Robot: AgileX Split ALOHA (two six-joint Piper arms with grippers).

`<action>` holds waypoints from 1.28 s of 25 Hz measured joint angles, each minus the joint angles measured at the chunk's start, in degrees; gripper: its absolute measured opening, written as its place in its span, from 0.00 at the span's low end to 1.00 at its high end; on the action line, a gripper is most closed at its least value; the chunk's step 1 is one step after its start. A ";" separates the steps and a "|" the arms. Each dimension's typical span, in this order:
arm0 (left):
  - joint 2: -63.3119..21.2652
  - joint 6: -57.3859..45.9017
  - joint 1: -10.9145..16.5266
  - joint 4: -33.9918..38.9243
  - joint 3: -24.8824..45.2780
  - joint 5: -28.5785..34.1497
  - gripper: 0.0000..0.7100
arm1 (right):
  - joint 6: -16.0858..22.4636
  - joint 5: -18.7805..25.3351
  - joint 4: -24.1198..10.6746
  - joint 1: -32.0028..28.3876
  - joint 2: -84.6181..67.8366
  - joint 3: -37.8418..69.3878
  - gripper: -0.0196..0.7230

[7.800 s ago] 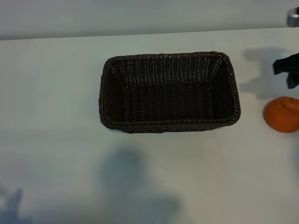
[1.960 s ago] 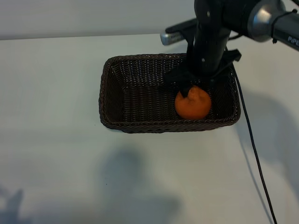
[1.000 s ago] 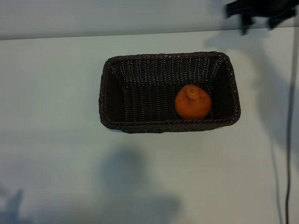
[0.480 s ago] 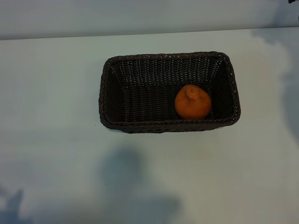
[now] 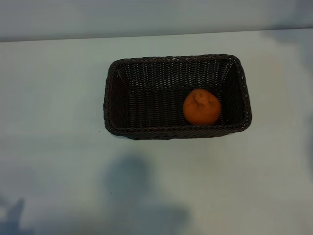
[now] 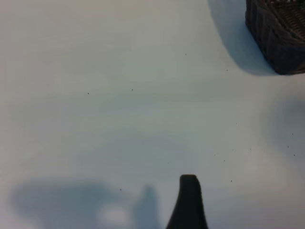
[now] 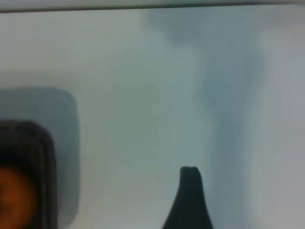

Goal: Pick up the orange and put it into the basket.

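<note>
The orange (image 5: 201, 106) lies inside the dark brown woven basket (image 5: 112, 93), toward its right end, stem knob up, with nothing touching it. Neither arm shows in the exterior view. In the left wrist view, a single dark finger (image 6: 189, 202) of my left gripper hangs over bare table, well away from a corner of the basket (image 6: 279, 36). The right wrist view shows one dark finger (image 7: 189, 200) of my right gripper above the table beside the basket (image 7: 35, 148), with the orange (image 7: 14, 200) at the picture's edge. Both grippers are open and hold nothing.
The basket stands in the middle of a plain white table (image 5: 58, 147), whose far edge (image 5: 146, 35) meets a pale wall. Soft shadows fall on the table near the front and at the far right.
The right arm, which set the orange in the basket two seconds ago, has lifted off and left the exterior view at the upper right. The orange has stayed still.
</note>
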 joint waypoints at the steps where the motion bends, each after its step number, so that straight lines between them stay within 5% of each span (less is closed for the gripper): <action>1: 0.00 0.00 0.00 0.00 0.00 0.00 0.83 | -0.01 -0.17 -0.06 0.00 -2.40 1.96 0.77; 17: 0.00 -0.05 0.00 0.00 0.00 0.00 0.83 | 0.10 -0.18 -0.46 0.00 -51.65 30.93 0.77; 32: 0.00 -0.05 0.00 0.00 0.00 0.00 0.83 | 1.49 -7.02 -0.70 0.00 -85.85 57.18 0.77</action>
